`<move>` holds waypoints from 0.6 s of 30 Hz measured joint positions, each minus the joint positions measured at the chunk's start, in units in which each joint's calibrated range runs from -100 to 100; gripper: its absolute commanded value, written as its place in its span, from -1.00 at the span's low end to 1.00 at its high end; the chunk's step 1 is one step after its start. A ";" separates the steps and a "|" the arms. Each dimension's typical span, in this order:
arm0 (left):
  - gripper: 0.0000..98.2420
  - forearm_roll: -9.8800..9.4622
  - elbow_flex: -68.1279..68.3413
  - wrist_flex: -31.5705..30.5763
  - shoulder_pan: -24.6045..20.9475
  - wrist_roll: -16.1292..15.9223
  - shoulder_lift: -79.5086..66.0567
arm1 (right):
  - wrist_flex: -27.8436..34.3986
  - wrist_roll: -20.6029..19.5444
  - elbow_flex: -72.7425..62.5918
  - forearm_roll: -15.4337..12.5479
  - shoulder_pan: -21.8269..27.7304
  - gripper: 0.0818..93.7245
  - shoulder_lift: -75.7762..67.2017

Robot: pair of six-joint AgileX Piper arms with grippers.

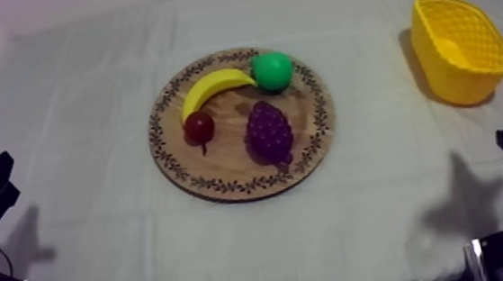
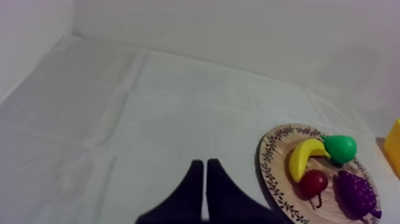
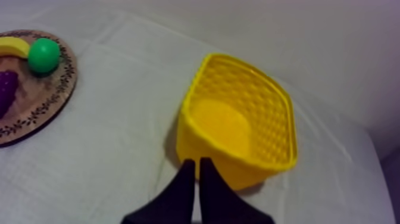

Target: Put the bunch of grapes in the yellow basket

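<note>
Grey-white cloth is laid over the surface [image 1: 81, 125], with a plain light wall behind it. Wooden board [image 1: 223, 174] is set flat near the middle of the surface, patterned rim all round. Four toy fruits are carried on it:
- banana [image 1: 213, 88] is laid along the far-left part, curved
- pear [image 1: 272, 70] is placed at the far side, touching the banana's tip
- small red fruit [image 1: 198, 127] is tucked just beside the banana's near end
- bunch of grapes [image 1: 270, 133] is laid right of the board's centre, near the pear and apart from the small red fruit

The grapes are resting on the board and are gripped by nothing.

Yellow basket [image 1: 447, 75] is placed at the far right of the surface, well apart from the board, with its inside seen from above.

Left gripper [image 2: 204, 162]: fingers are pressed together into a narrow wedge, nothing pinched. It is held over bare cloth, left of the board.

Right gripper [image 3: 197, 161]: fingers are likewise pressed together, nothing between them. It is held just beside the basket's near wall.

From above, both grippers are seen low at their own sides, well apart from the board.
</note>
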 measured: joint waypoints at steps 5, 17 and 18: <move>-1.00 0.00 0.00 0.00 0.00 0.00 0.00 | 1.43 0.15 -10.69 0.53 -4.08 -0.99 10.20; -1.00 0.00 0.00 0.00 0.00 0.00 0.00 | 12.72 -7.07 -41.74 6.78 -16.57 -0.99 35.70; -1.00 0.00 0.00 0.00 0.00 0.00 0.00 | 14.51 -7.58 -44.34 6.90 -17.65 -0.99 37.79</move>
